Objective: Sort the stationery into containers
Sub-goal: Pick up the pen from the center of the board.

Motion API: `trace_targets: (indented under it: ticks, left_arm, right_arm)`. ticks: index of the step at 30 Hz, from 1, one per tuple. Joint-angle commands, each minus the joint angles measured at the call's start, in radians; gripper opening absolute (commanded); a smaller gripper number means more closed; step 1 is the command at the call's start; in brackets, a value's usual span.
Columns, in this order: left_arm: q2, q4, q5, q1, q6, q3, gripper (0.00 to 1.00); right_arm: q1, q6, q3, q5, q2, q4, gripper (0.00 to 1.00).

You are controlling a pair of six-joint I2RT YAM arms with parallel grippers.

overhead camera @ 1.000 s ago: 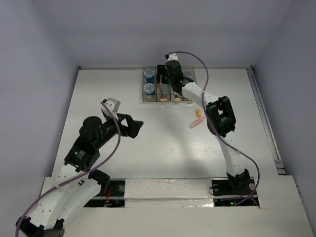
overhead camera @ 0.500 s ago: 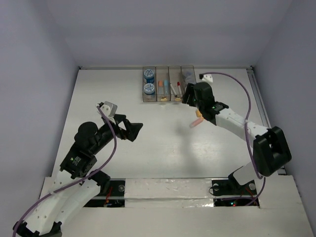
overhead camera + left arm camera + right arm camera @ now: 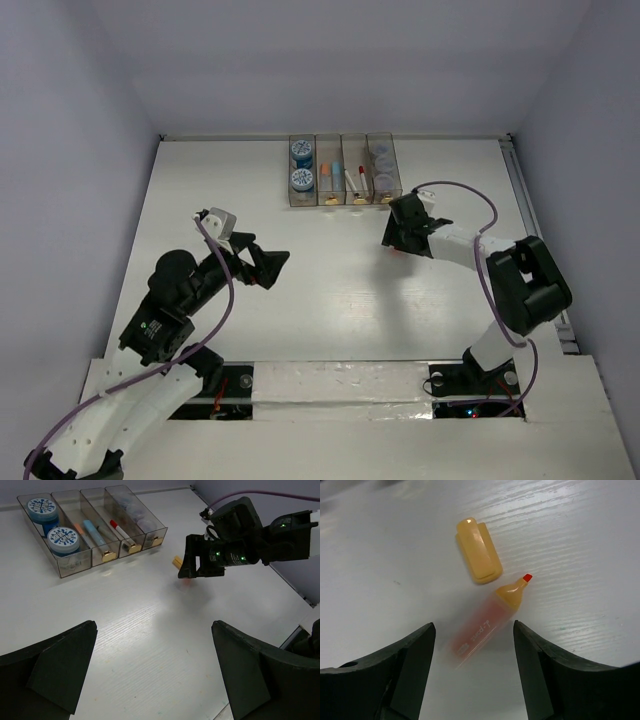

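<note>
Swings down from the containers [image 3: 75,565] and straddles, right hand [image 3: 398,238] open, the uncapped orange highlighter [image 3: 485,625] and loose cap [image 3: 479,550] lying on the surface [image 3: 300,300] — likely the next pickup — with left hand [image 3: 265,262] spread wide, idle.

Your top camera sits high, above and behind the two arms [image 3: 180,290], and looks down on the whole table [image 3: 330,310]. The bins [image 3: 342,170] are at the far end of that view. Your left wrist camera looks forward and down between the left fingers [image 3: 55,670], across the table. It sees the bins far off on its left and the right gripper [image 3: 190,570] on its right, and the top camera shows both too. Your right wrist camera is very near the table and points down. Between the right fingers [image 3: 405,675] it sees an orange stick [image 3: 487,620] and a cap [image 3: 479,551]. The left wrist camera sees that cap too, small, by the right gripper.
</note>
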Motion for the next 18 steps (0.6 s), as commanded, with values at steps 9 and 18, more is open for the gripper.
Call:
trace_targets:
  ticks: [9, 18]
  left_arm:
    - [-0.006, 0.027, -0.008, -0.005, 0.011, 0.006, 0.99]
    - [0.005, 0.036, 0.006, -0.014, 0.017, 0.006, 0.99]
  right_arm:
    - [-0.025, 0.032, 0.08, 0.01, 0.098, -0.037, 0.52]
    - [-0.025, 0.04, 0.034, 0.007, 0.066, -0.086, 0.29]
